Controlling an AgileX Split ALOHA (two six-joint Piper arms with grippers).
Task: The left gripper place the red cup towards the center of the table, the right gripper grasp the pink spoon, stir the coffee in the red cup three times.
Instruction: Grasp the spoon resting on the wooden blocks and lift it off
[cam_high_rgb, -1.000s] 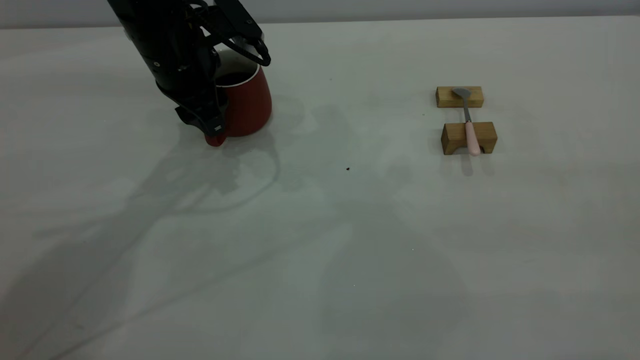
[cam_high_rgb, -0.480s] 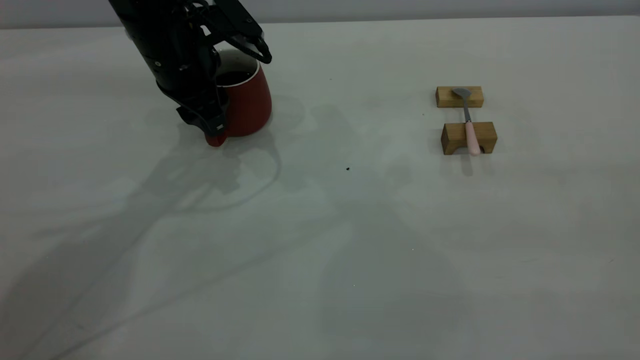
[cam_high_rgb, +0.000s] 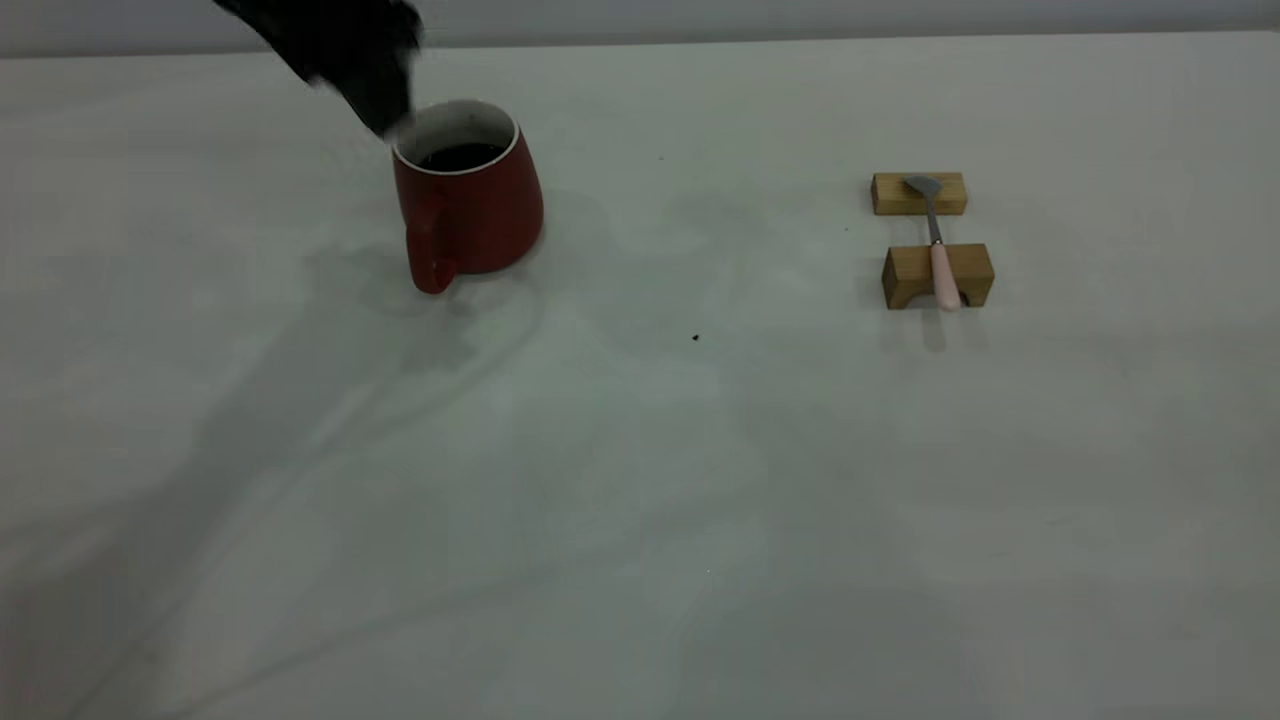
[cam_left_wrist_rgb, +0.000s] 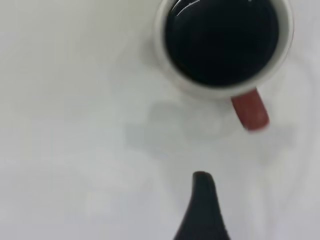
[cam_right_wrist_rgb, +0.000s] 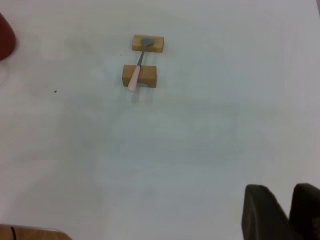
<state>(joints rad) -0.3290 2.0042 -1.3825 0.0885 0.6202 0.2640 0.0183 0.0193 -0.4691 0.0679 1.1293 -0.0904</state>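
The red cup (cam_high_rgb: 470, 205) stands free on the table (cam_high_rgb: 640, 480) at the left, handle toward the camera, dark coffee (cam_high_rgb: 460, 156) inside. My left gripper (cam_high_rgb: 385, 105) is a blurred black shape above and behind the cup's rim, holding nothing. The left wrist view looks down on the coffee (cam_left_wrist_rgb: 222, 45) and the handle (cam_left_wrist_rgb: 251, 110); only one finger (cam_left_wrist_rgb: 202, 200) shows, well clear of the cup. The pink spoon (cam_high_rgb: 938, 250) lies across two wooden blocks at the right. My right gripper (cam_right_wrist_rgb: 290, 200) hangs far from the spoon (cam_right_wrist_rgb: 136, 75), fingers close together.
The far wooden block (cam_high_rgb: 918, 193) carries the spoon's bowl and the near block (cam_high_rgb: 910, 275) its handle. A tiny dark speck (cam_high_rgb: 695, 338) lies near the table's middle. The cup's red edge (cam_right_wrist_rgb: 5, 40) shows in the right wrist view.
My left gripper has let go of the cup's handle and pulled up and back to the left. The cup stays where it stood. The spoon has not moved.
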